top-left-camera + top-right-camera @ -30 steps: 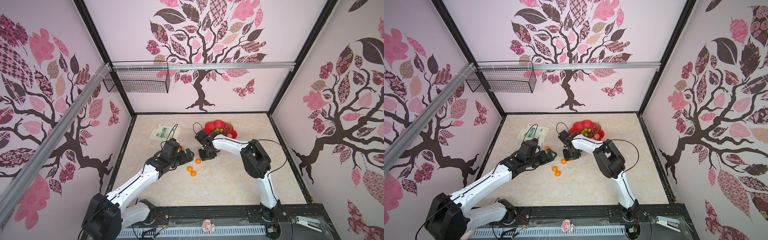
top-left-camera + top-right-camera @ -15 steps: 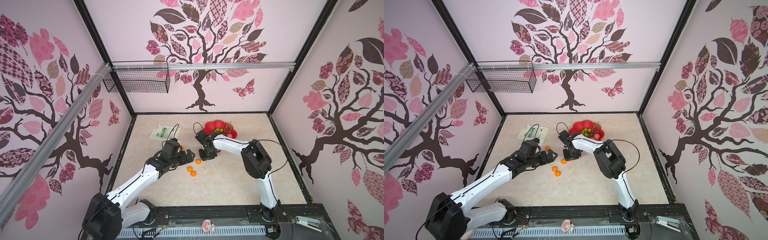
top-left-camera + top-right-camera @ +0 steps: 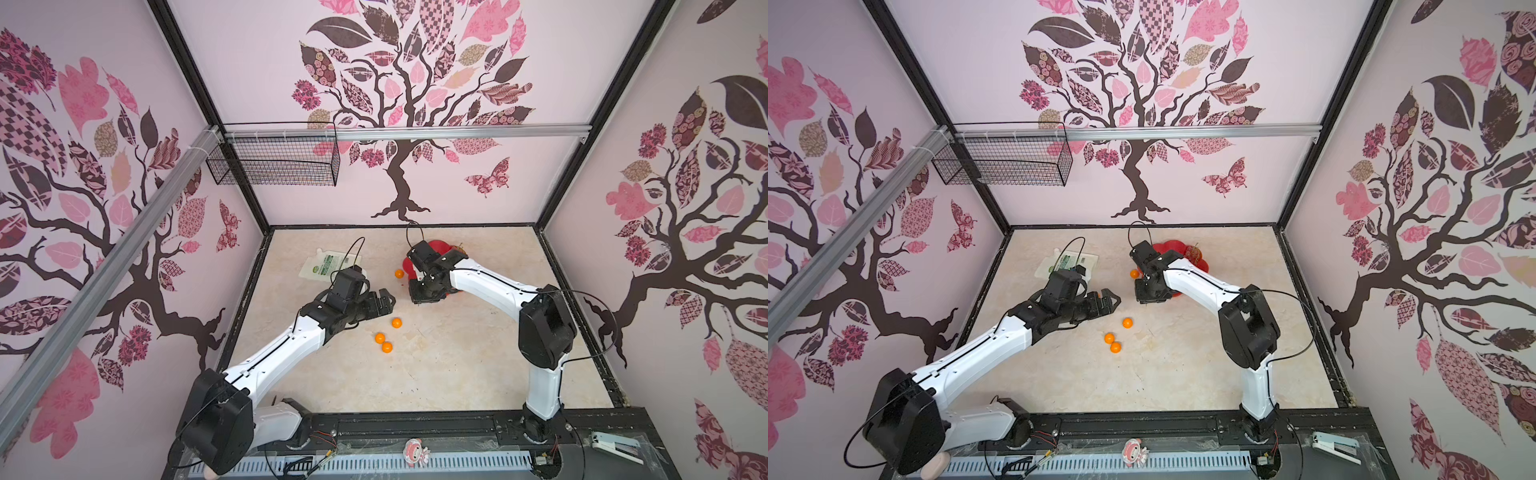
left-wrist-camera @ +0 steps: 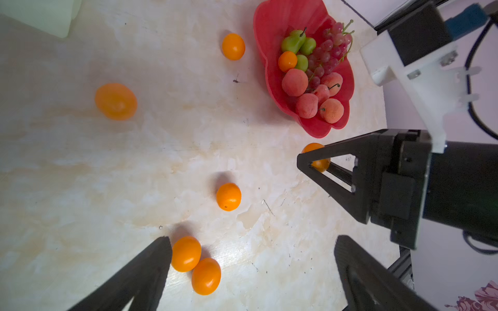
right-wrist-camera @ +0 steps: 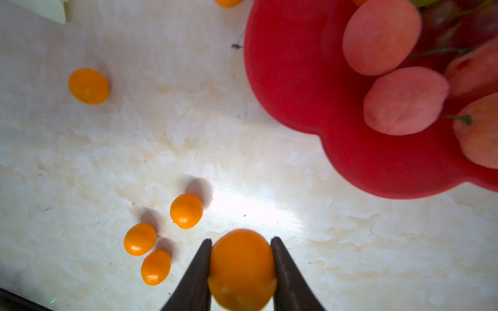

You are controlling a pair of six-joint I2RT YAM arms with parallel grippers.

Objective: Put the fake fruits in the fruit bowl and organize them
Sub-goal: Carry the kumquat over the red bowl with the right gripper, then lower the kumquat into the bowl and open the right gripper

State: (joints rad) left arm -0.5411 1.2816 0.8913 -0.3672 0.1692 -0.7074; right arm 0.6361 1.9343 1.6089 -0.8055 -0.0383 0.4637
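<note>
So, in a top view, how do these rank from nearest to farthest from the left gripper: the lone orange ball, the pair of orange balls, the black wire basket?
1. Lone orange ball: lying just beyond the open left gripper.
2. Pair of orange balls: slightly farther, toward the front.
3. Black wire basket: far off, hanging high at the back left.

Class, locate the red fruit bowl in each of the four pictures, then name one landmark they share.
Top view: fruit bowl at the tabletop's back, right of centre, mostly under the right arm.
Top view: fruit bowl there too, similarly covered.
Left wrist view: fruit bowl nearly whole, unobstructed.
Right wrist view: fruit bowl close up, cropped.
Shared landmark: the two adjacent orange balls.
</note>
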